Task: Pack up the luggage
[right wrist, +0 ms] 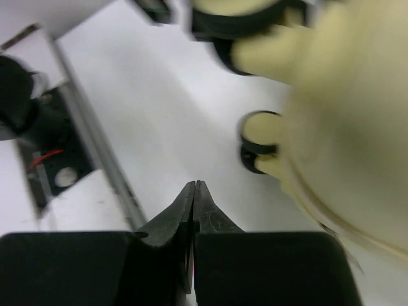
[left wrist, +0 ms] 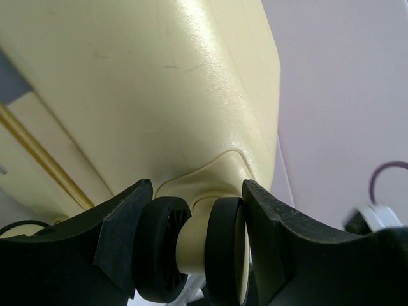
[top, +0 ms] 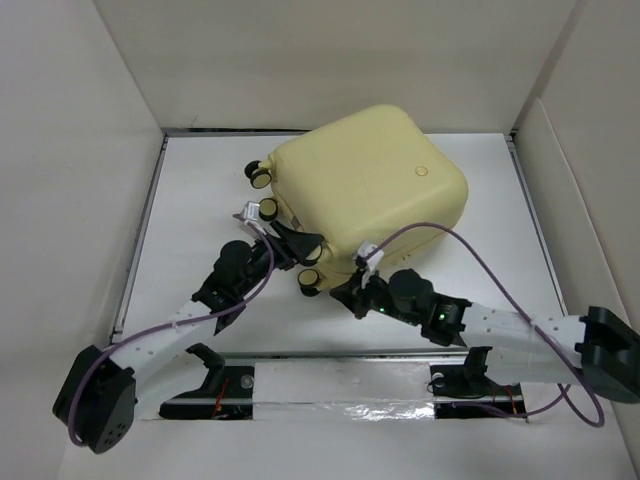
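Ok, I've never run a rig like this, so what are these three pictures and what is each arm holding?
The wide picture looks down from above on two robot arms bolted at the table's near edge. The other two come from cameras on the wrists. A closed pale-yellow suitcase, the luggage, lies on the white table. The left end effector is closed around one twin wheel of the case. The right end effector has its fingers pressed together, holding nothing, beside another wheel.
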